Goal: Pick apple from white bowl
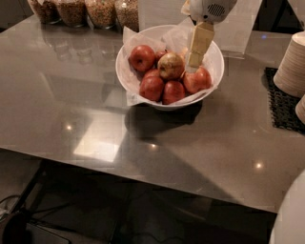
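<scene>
Grey, glossy counter (95, 95), smooth enough to mirror the ceiling lights as small bright spots. In the far middle stands the white bowl (220, 59), wide, round and shiny, lined with crinkled white paper (131, 38) whose edges stick up past the rim, probably to cushion the fruit.

The apples are heaped together in the middle of the bowl. The apple (171, 66) to be picked is the palest: dull yellow-tan, round and matt, sitting on top of the pile at its centre. That makes it the easiest to reach from above. Deep red apples (151, 87) crowd around it on the left, near and right sides.

The gripper (190, 66), a cream-coloured slab below a rounded white wrist, reaches down steeply from the far right into the bowl. Its tip is just beside the pale apple's right side, between it and a red apple (198, 80). Whether it is released or clenched cannot be told.

Glass jars (71, 9) of grainy dry goods line the far left. A ridged pale stack (291, 64) sits on a black woven mat (283, 107) at the right.
</scene>
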